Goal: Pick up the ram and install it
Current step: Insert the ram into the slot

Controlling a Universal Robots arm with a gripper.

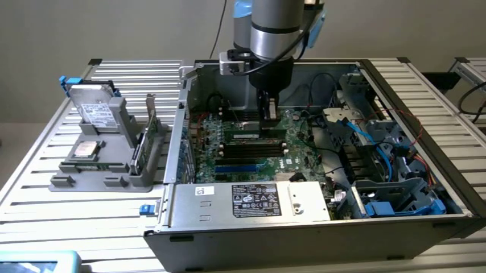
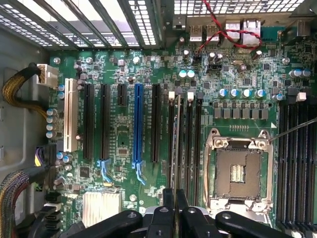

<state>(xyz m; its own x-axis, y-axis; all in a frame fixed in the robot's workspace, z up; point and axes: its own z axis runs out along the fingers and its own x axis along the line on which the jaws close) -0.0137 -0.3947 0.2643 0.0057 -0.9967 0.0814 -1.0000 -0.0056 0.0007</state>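
Clamped narrow on the ram (image 2: 177, 144), the gripper (image 2: 175, 201) hangs over the motherboard's black memory slots (image 2: 198, 148) (seating it probably demands square alignment and even downward pressure).

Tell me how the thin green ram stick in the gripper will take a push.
The thin green ram stick is likely stiff and light: a narrow flat board. Gripped at one end by the gripper, it could tilt under a sideways push. Being so thin, it may crack if bent.
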